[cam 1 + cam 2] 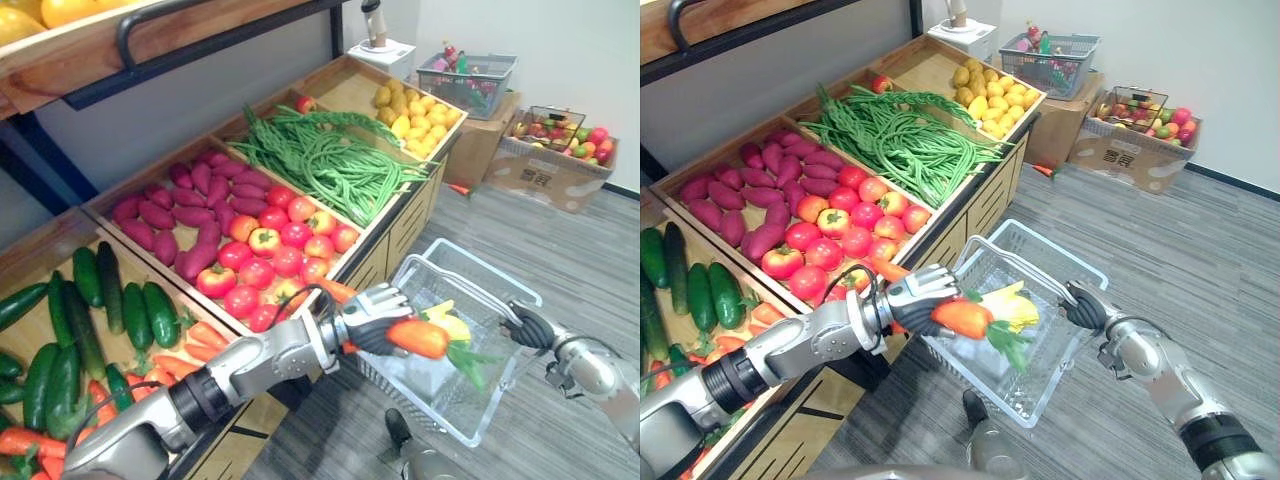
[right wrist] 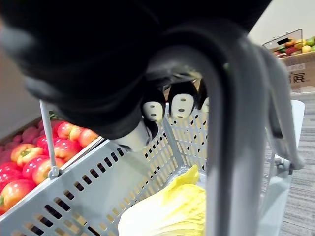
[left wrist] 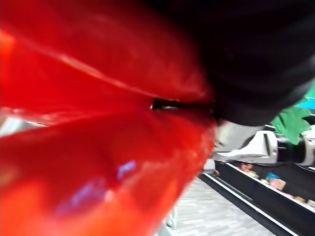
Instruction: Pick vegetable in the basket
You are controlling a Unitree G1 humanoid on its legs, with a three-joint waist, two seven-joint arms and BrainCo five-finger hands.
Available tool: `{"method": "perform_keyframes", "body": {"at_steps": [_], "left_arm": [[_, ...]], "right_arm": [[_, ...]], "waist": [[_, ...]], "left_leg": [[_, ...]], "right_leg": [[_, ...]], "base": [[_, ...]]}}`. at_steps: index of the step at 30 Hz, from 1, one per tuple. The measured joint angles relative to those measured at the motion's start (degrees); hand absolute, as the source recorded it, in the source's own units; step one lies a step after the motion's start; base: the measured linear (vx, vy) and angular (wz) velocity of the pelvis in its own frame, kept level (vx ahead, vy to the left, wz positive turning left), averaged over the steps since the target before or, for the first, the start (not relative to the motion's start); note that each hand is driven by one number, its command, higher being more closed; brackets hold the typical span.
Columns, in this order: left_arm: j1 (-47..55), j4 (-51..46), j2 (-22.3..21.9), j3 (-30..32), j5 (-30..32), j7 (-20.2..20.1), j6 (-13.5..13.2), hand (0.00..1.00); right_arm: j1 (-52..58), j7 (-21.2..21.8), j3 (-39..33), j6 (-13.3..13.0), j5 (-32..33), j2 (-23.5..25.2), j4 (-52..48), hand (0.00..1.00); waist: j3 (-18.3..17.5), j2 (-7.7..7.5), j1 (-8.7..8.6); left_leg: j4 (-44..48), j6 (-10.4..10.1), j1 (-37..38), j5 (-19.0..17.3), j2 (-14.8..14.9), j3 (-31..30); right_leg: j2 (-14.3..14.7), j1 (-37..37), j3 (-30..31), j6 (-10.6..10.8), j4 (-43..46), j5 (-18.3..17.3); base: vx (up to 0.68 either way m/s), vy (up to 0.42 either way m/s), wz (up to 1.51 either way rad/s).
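My left hand is shut on an orange carrot with green leaves, holding it over the white mesh basket. In the left wrist view the carrot fills most of the frame from very close. A yellow-green cabbage lies inside the basket, also seen as a pale yellow head. My right hand is shut on the basket's grey handle, carrying the basket beside the stand.
A wooden produce stand on my left holds cucumbers, carrots, tomatoes, purple sweet potatoes, green beans and yellow potatoes. Boxes and another basket of produce stand by the far wall.
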Motion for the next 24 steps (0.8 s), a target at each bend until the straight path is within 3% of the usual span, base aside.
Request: {"method": "perform_keyframes", "body": {"at_steps": [11, 24], "left_arm": [[-1.96, 0.27, -2.70, -7.57, -2.16, -4.50, -1.00, 1.00], [-1.99, 12.94, -14.09, -7.52, -1.95, -4.51, 0.41, 1.00]], "right_arm": [[-0.62, 5.52, 7.80, -0.18, 7.20, -9.55, -8.57, 1.00], [-1.61, 8.30, 9.91, -0.96, 13.18, -9.57, -16.13, 1.00]], "waist": [[-2.69, 0.18, -0.90], [-3.64, 0.18, -2.28]], "left_leg": [[2.05, -1.31, 0.74, -0.87, 1.59, 4.82], [2.98, -1.79, 0.87, -1.33, 2.28, 7.21]], "right_leg": [[2.92, -1.56, 3.67, 0.28, 0.76, 0.17], [4.44, -2.70, 5.42, 0.14, 1.59, 0.36]], "base": [[0.03, -0.020, -0.22], [0.04, 0.006, -0.09]]}}
